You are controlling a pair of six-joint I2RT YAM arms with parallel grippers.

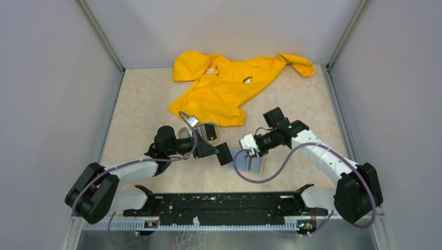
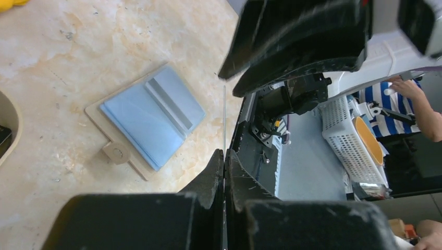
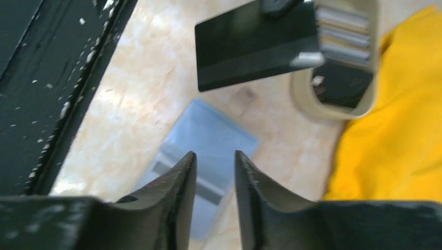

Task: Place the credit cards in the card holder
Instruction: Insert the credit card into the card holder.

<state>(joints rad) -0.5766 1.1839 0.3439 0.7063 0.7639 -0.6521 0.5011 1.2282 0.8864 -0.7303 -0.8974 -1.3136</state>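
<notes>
Card holder [image 1: 253, 164] lies open and flat on the table [image 1: 140, 104] in the top view, bluish inside, directly under the right gripper [image 1: 249, 151]. Just left of it the left gripper [image 1: 216, 151] is clamped on a dark credit card [image 1: 225, 154], which is raised clear of the table. Beyond them are a beige tray [image 1: 206, 130] and, farther off, a yellow garment [image 1: 224, 86].

From the left wrist, the left gripper [image 2: 224, 157] has its fingers pressed together on the dark credit card [image 2: 224, 114], seen edge-on as a thin line. The card holder [image 2: 151, 117] lies apart from it, its snap tab [image 2: 115, 152] on one edge.

From the right wrist, the right gripper [image 3: 215, 162] stands parted and grips nothing. The card holder [image 3: 213, 133] is straight below its fingers. The dark credit card [image 3: 250, 47] hangs above the holder, and behind it the beige tray [image 3: 333, 110] holds the remaining credit cards [image 3: 344, 28] as a striped stack.
</notes>
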